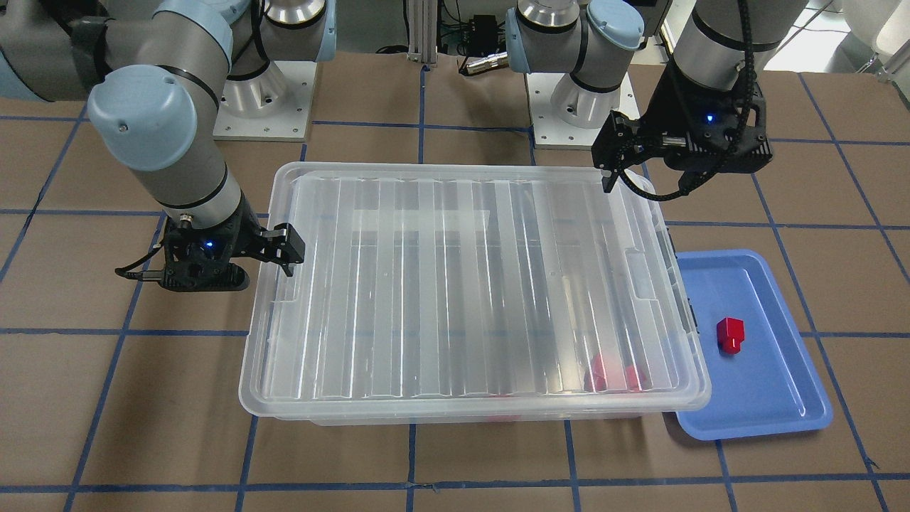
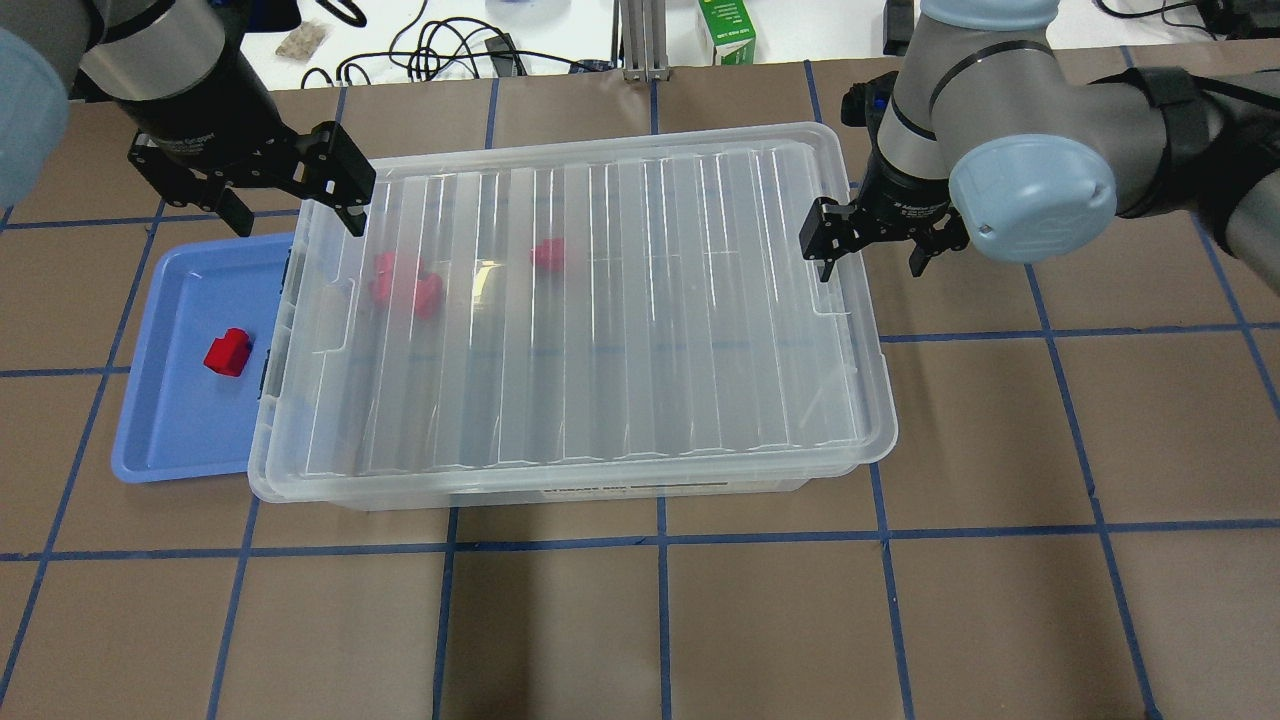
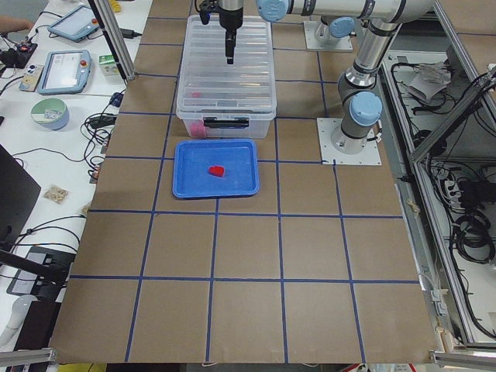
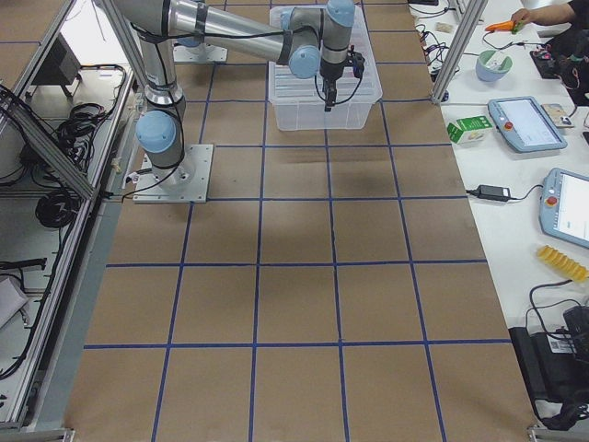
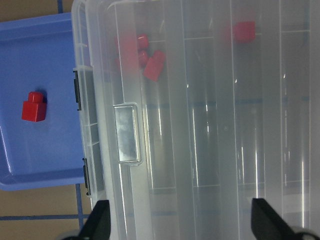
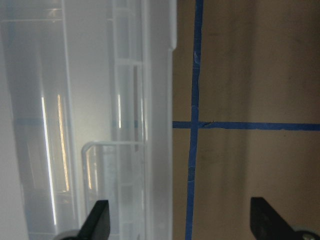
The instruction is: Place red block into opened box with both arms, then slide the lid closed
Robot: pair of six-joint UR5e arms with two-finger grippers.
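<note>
The clear box (image 2: 620, 490) stands mid-table with the ribbed lid (image 2: 620, 320) lying across its top, slightly askew. Through the lid I see red blocks (image 2: 405, 285) inside, another one (image 2: 547, 254) farther along. One red block (image 2: 228, 352) lies in the blue tray (image 2: 170, 420). My left gripper (image 2: 295, 210) hovers open over the lid's end beside the tray, its fingertips (image 5: 100, 220) spread above the handle recess (image 5: 127, 132). Open too, my right gripper (image 2: 868, 258) straddles the opposite end, one finger over the lid and one over the table.
The blue tray (image 1: 768, 384) touches the box's latch side. Brown table (image 2: 900, 620) with blue tape lines surrounds the box. Cables and a green carton (image 2: 735, 30) lie past the far edge. Both arm bases (image 1: 263, 99) stand behind the box.
</note>
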